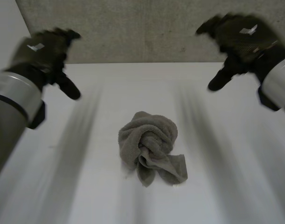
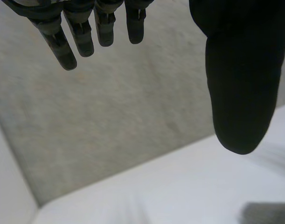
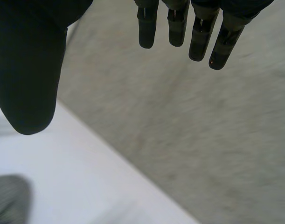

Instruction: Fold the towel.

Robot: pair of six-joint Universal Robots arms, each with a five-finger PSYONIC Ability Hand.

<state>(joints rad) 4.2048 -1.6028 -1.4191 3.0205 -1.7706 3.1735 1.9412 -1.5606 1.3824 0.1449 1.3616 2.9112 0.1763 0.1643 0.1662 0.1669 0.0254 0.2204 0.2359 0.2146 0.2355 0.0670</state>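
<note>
Towel [image 1: 149, 147] is lying bunched in a twisted heap on the desk [image 1: 226, 186], well below and between both sets of fingers; no fold started. Left hand [image 1: 44, 51] and right hand [image 1: 242, 39] are hovering high on either side, fingers [image 2: 63, 46] pointing level ahead, spread, gripping nothing, probably poised to descend. Path from the fingers down to the towel is looking open. Grey wall panel [image 1: 133, 28] is standing beyond the fingertips.

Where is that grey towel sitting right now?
In the head view the grey towel lies bunched in the middle of the white table, between the left hand and right hand, which both hover clear of it.
</note>
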